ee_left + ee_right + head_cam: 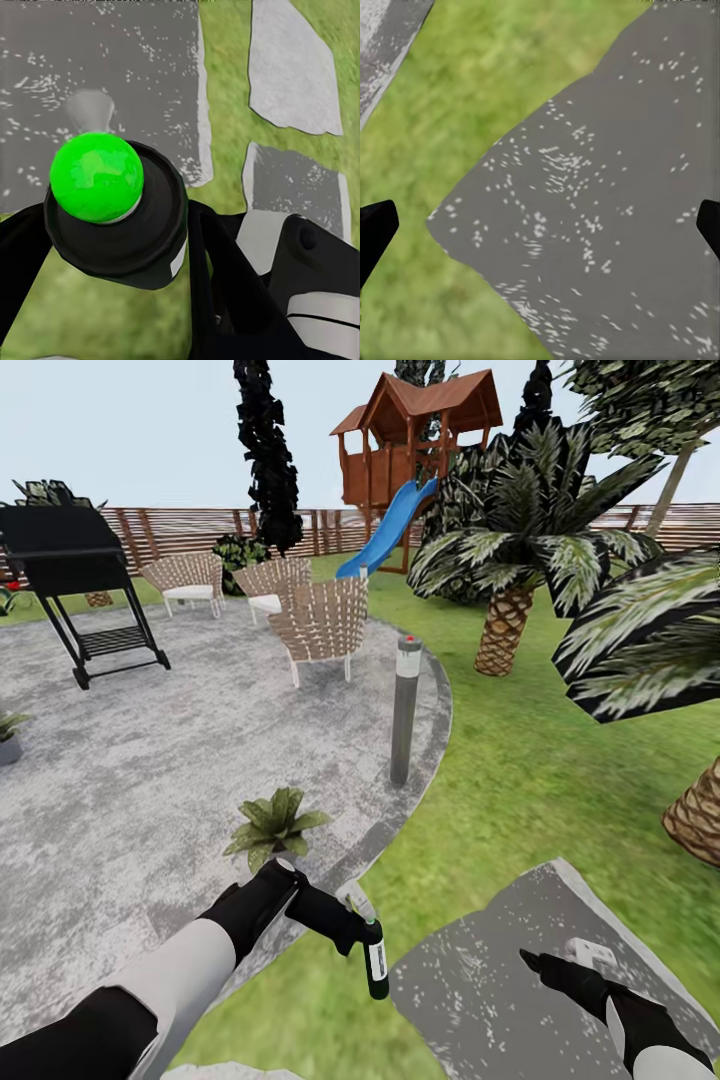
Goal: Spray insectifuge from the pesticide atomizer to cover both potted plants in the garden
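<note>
Left claw: closed on the atomizer, which is held above the grass just beside the patio edge, its green rounded end up and its dark body hanging down and tilted.
Atomizer from the left wrist: a bright green rounded end is seen sitting in a black ring between the claw's black fingers; this is the top end of the bottle.
Right claw: open, nothing held; its two black fingertips are seen wide apart over a grey paving slab set in the grass, beyond the patio edge.
Near plant: a low rosette of green leaves standing on the patio close to its edge, just beyond the left claw and apart from the atomizer.
Far plant: a second potted rosette at the patio's far left side, partly cut off by the frame.
Lamp post: upright at the patio edge, beyond the near plant.
Grill: black, standing on the patio's far side.
Chairs: three woven ones grouped on the patio's far part.
Palms: on the lawn, off the patio.
Playhouse: wooden, with a blue slide, beyond the patio by the fence.
</note>
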